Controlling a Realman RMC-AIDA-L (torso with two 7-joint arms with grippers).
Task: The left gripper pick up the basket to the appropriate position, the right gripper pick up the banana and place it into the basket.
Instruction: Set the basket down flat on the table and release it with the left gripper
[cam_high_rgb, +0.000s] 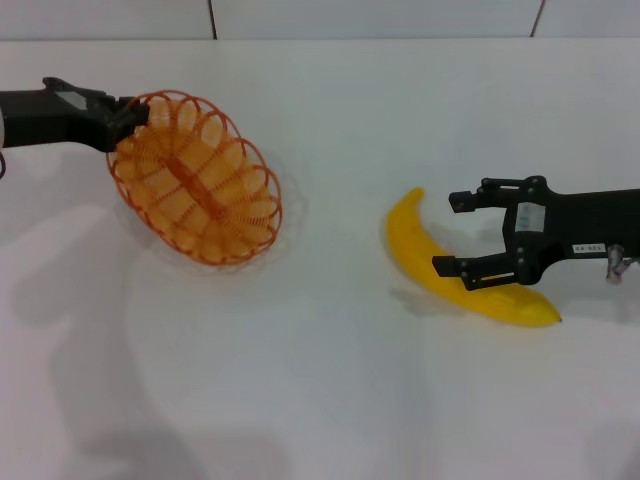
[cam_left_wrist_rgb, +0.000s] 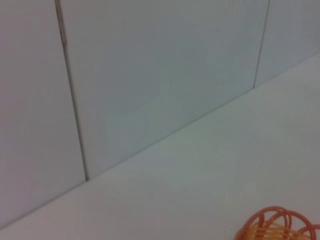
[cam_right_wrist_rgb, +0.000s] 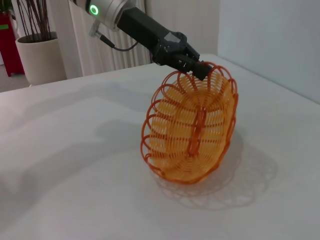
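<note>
the left gripper (cam_high_rgb: 128, 115) is clamped on the looped rim of the basket (cam_high_rgb: 196, 178) at its far left edge, and the basket hangs tilted from that grip, its open side turned toward the middle of the table (cam_high_rgb: 330, 400). in the right wrist view the same hold is plain: the left gripper (cam_right_wrist_rgb: 197, 67) pinches the top of the rim while the basket (cam_right_wrist_rgb: 192, 130) stands up on its lower edge, which seems to touch or nearly touch the table (cam_right_wrist_rgb: 75, 165). so the first part of the job, taking hold of the basket, looks done, though whether it is at its final spot i can only guess; it is well apart from the fruit and not set flat. the left wrist view shows only a bit of the basket rim (cam_left_wrist_rgb: 277, 225) against the table and wall.

the banana (cam_high_rgb: 455, 270) lies on the table on the robot's right side, curved, with its dark tip toward the near right. the right gripper (cam_high_rgb: 455, 233) is spread wide beside and partly over it, one finger over the banana's body, the other clear of it toward the far side, and nothing is held. the grasp is not yet made.

what is left, as i judge it: closing on the banana, lifting it, carrying it across to the basket, and dropping it inside, with the basket probably needing to be levelled so the fruit does not roll out
</note>
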